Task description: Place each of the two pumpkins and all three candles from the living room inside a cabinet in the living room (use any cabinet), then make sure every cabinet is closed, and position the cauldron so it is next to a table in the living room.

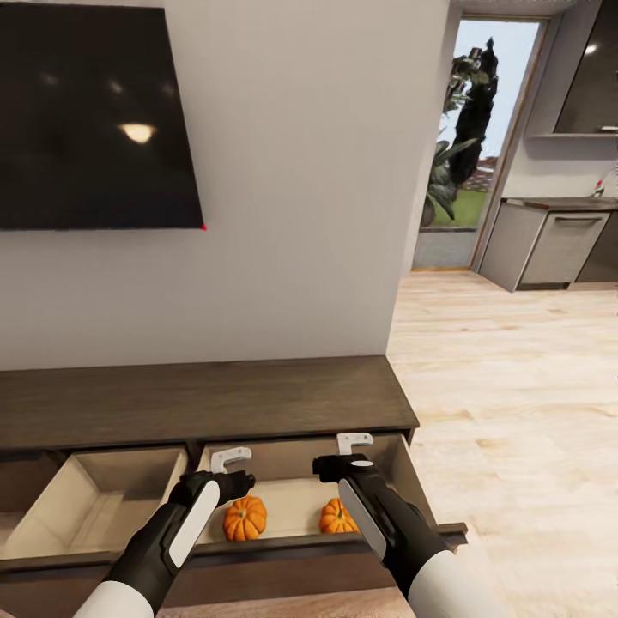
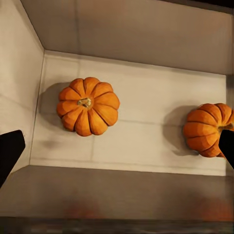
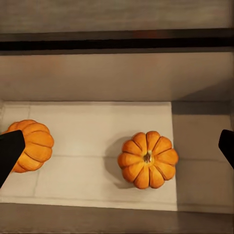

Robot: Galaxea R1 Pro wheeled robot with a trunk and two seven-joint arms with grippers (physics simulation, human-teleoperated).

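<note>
both pumpkins (image 1: 245,518) are seen resting apart on the floor of the cabinet's (image 1: 206,399) open right drawer (image 1: 292,506), already stowed; the left tool (image 1: 230,468) and right tool (image 1: 348,453) are held released above it.

1. Your two arms are matte black with a long white oval panel along each forearm.
2. Nearer your body, each arm widens into a smooth white sleeve.
3. Your left gripper (image 1: 230,459) and right gripper (image 1: 354,444) each have black fingers and a pale grey-white bracket on a black wrist housing.
4. In the wrist views, your fingertips (image 2: 9,151) appear as plain black, blunt wedges (image 3: 10,148) at the frame edges.
</note>
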